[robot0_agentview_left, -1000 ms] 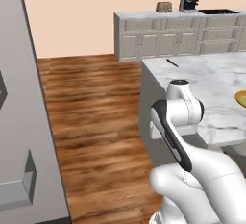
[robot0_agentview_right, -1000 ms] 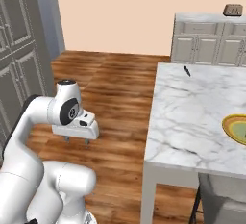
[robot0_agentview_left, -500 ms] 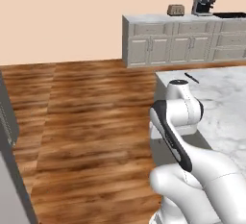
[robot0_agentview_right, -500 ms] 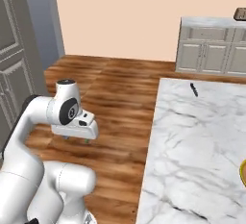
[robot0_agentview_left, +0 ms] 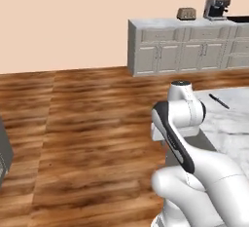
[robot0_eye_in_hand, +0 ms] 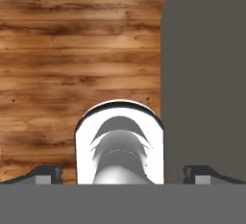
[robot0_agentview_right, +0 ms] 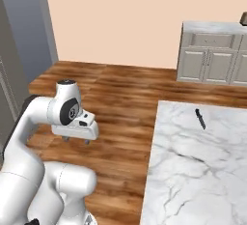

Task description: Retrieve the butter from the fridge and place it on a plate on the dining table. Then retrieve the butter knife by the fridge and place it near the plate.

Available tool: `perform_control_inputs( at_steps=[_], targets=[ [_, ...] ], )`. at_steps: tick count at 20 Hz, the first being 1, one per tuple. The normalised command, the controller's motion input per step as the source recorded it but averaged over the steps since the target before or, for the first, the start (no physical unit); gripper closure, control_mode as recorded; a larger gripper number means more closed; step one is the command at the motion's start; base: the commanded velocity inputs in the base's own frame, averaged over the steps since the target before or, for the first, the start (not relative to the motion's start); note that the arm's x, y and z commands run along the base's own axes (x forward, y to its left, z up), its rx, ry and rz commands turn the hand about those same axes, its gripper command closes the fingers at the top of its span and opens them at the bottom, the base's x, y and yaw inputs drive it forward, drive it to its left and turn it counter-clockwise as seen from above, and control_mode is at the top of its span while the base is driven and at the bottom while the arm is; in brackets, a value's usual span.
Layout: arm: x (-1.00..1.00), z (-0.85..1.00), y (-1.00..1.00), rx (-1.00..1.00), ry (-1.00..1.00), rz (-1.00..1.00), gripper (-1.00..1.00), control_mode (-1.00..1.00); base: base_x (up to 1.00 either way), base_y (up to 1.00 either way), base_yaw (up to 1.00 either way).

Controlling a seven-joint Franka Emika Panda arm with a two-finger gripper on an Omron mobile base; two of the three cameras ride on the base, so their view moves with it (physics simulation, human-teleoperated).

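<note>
Gripper (robot0_agentview_right: 75, 141) spread wide, empty, above wooden floor (robot0_agentview_right: 120, 98). Slim dark butter knife (robot0_agentview_right: 200, 118) lies flat on white marble bench (robot0_agentview_right: 193, 171), long axis pointing toward cabinets.

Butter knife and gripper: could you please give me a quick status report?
Gripper open, empty, over the wood floor. Butter knife flat on the dining table, untouched. Nothing lies between them.

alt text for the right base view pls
A small dark butter knife lies on the white marble dining table at right. The white arm's open, empty claw hangs over wood floor at left; beige cabinets line the far wall.
</note>
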Motion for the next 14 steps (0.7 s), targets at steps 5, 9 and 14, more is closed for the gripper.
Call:
perform_control_inputs(
  at_steps=[5,9,14],
  targets=[
    [0.00,0.00,0.00,0.00,0.00,0.00,-1.00,1.00,1.00,0.46,-0.01],
    [0.00,0.00,0.00,0.00,0.00,0.00,-1.00,1.00,1.00,0.51,-0.03],
    [0.00,0.00,0.00,0.00,0.00,0.00,-1.00,1.00,1.00,0.46,-0.15]
  ],
)
